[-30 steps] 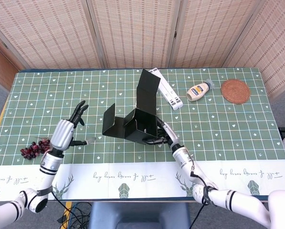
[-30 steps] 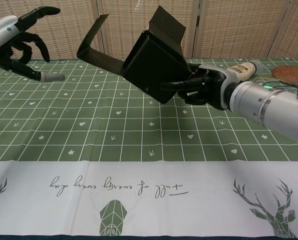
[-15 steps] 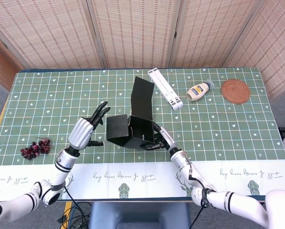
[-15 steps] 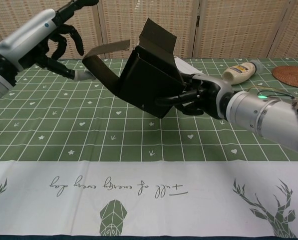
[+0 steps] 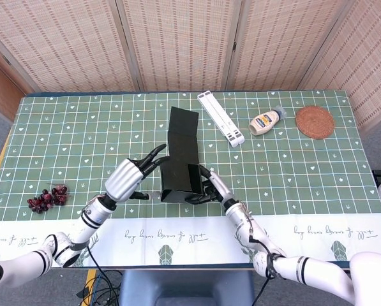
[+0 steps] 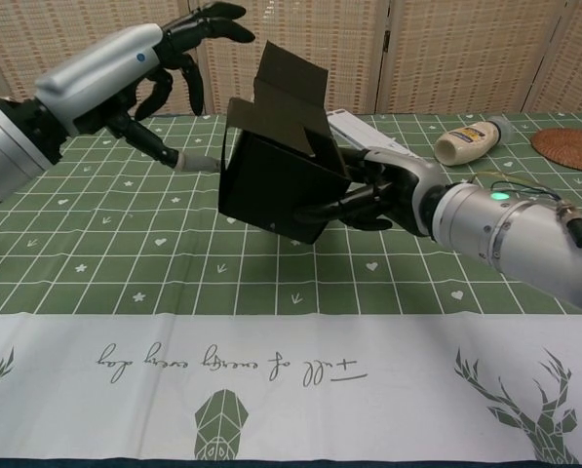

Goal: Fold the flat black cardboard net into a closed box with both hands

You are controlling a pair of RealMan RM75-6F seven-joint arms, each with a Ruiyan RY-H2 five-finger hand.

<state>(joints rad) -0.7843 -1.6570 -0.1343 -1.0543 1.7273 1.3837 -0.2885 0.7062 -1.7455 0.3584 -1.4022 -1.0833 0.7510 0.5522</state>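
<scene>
Here the half-folded black box (image 6: pixel 276 180) is held up over the near middle of the green table (image 5: pixel 292 166), with one tall flap standing above its body. The right hand (image 6: pixel 373 190) grips the box from its right side, fingers wrapped onto the lower wall. The left hand (image 6: pixel 169 58) hovers at the box's left edge with fingers spread and curled, holding nothing; whether a fingertip touches the card I cannot tell.

To do this step well, I judge the right hand should keep the body steady while the left presses the side panel flat inward, pushing along the crease, not at a corner, so the wall does not buckle.

The chest view shows the box clear of the table and the flap's tilt. The head view shows the grapes (image 5: pixel 46 197), the white strip (image 5: pixel 221 118), the bottle (image 5: pixel 265 122) and the round mat (image 5: pixel 315 121) lying well apart from the work.
</scene>
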